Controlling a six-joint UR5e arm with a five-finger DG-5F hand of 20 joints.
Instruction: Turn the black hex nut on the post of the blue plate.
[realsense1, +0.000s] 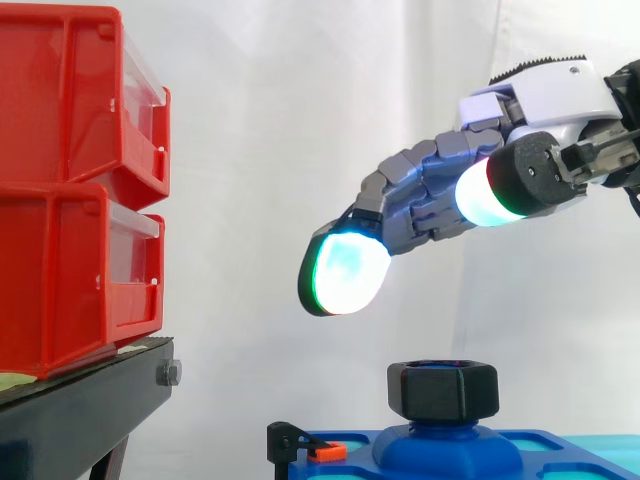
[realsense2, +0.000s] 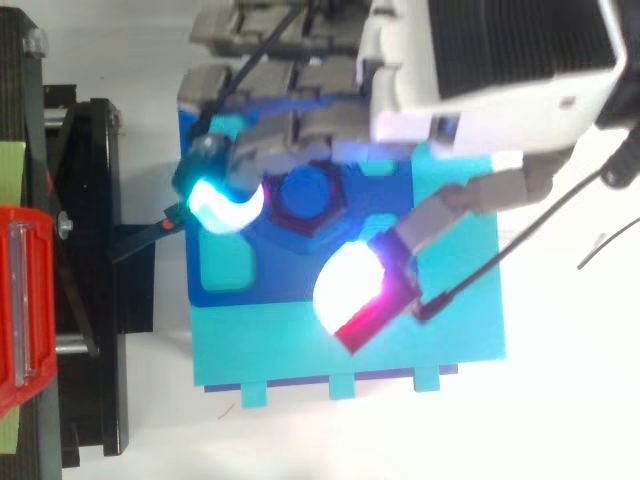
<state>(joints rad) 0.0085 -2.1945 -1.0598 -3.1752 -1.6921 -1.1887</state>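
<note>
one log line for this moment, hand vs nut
hand: open, over black hex nut, not touching | nut: on post of blue plate | turn: not yet started

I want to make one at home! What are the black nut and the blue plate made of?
The black six-sided hex nut looks like matte plastic, perhaps printed: it is dull, with no metal gleam. The blue plate under it looks like smooth moulded plastic with a slight sheen: soft highlights show on its rounded middle. Neither is certain from looks alone.
</note>
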